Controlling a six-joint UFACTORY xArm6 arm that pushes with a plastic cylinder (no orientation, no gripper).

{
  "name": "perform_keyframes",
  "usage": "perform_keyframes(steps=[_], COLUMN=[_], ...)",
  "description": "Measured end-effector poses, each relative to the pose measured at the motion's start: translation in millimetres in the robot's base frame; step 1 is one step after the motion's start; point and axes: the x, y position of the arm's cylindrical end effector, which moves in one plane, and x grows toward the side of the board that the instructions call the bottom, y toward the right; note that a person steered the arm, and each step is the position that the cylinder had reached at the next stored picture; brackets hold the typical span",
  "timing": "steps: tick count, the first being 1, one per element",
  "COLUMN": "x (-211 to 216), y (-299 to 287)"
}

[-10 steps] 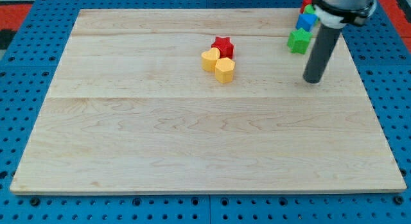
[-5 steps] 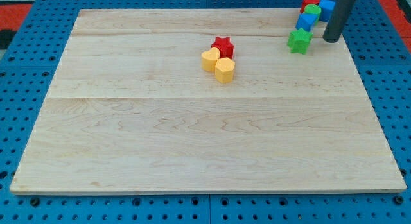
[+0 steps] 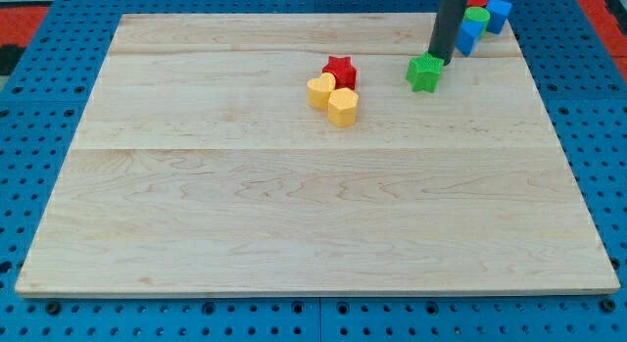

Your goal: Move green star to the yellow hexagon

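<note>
The green star point(image 3: 424, 73) is sat on the wooden board point(image 3: 294, 215) in its top-right part, a bit in from the top edge and well clear of the right edge. My tip point(image 3: 440, 60) is planted right at the star's upper-right side, touching it or as good as. No gripper is fitted, just the dark rod, so nothing is being gripped.

The yellow hexagon point(image 3: 319, 90) is found near the board's middle, closer to the top edge, well apart from the star towards the view's left. A yellow heart point(image 3: 343, 107) is pressed against its upper left, and a red star point(image 3: 340, 72) is tucked in just above the pair.

Up in the top-right corner a small cluster is seen: a blue block point(image 3: 468, 37), a green block point(image 3: 476, 16), a red block point(image 3: 477, 0) and another blue block point(image 3: 499, 13), shapes hard to make out.
</note>
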Motion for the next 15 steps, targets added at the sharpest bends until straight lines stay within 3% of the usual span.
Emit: perform_keyframes(steps=[6, 12, 15], x=[17.0, 131.8, 123.1], y=[-24.3, -29.3, -34.6])
